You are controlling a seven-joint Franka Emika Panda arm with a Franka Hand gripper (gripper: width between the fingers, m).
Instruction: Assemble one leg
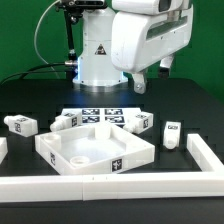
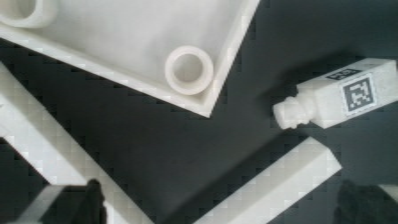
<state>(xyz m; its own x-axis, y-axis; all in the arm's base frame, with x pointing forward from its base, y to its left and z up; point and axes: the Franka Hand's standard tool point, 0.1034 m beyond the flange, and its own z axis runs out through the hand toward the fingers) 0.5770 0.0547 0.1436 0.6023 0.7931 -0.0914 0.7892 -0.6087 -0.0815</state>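
Observation:
Several stubby white legs with square tags lie on the black table: one at the exterior view's left point(image 1: 22, 124), one by the panel's back left corner point(image 1: 65, 121), one at the back right point(image 1: 140, 122) and one further right point(image 1: 172, 133). The wrist view shows one leg point(image 2: 338, 95) lying on its side beside a corner of the large white panel point(image 2: 125, 45) with its round hole point(image 2: 187, 68). My gripper point(image 1: 140, 86) hangs well above the table, over the right-hand legs. Its jaws stand wide apart with nothing between them point(image 2: 222, 212).
The large white square panel point(image 1: 70, 140) lies at the front middle. The marker board point(image 1: 100, 117) lies behind it. A low white rail runs along the front point(image 1: 110, 188) and the right point(image 1: 208, 160); it also shows in the wrist view point(image 2: 294, 185).

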